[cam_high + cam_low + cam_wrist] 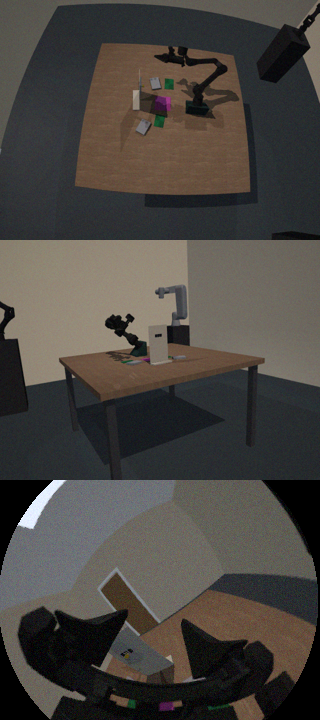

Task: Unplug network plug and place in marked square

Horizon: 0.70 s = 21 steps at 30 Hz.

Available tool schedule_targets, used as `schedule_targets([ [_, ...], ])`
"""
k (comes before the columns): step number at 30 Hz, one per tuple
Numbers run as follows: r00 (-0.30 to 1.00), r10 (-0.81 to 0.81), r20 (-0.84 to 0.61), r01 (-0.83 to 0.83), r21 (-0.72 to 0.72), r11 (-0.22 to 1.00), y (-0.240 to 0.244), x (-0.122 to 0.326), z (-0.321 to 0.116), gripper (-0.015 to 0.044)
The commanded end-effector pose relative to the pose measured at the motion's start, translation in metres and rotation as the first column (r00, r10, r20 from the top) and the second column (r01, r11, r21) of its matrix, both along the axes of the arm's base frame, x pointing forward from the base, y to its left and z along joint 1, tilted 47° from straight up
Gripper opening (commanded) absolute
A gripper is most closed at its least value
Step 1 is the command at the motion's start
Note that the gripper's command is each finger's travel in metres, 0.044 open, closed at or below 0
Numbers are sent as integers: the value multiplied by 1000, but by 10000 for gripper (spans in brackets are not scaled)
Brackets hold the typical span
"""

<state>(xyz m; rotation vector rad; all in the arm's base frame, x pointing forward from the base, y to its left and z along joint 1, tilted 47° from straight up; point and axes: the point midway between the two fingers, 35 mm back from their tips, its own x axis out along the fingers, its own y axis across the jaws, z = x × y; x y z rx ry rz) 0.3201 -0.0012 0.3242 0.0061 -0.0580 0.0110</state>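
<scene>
Tabletop (pixel 165 160): wood, carries all items.
Fingers: spread wide, holding nothing, raised well away from panel.
Plug (pixel 141 85): seated in upright panel (pixel 139 80).
Marked square (pixel 163 103): magenta, near panel.
Approach: align level; press tab before pulling.

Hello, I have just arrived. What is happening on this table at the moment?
A single black robot arm is raised above the wooden table, off to one side of the white upright panel. Its gripper has its jaws wide apart and holds nothing. A small yellowish plug appears to sit in the panel. The magenta square on the table in front of the panel carries nothing, so the unlocking looks not yet begun.
</scene>
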Motion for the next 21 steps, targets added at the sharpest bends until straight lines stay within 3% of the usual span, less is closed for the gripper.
schedule_targets([
  [1, 1000, 1, -1, -1, 2, 1000, 0, 0, -1, 374],
  [9, 996, 62, -67, -52, 142, 989, 11, -6, -37, 164],
  [21, 963, 186, -197, -86, 429, 899, 33, -25, -113, 156],
])
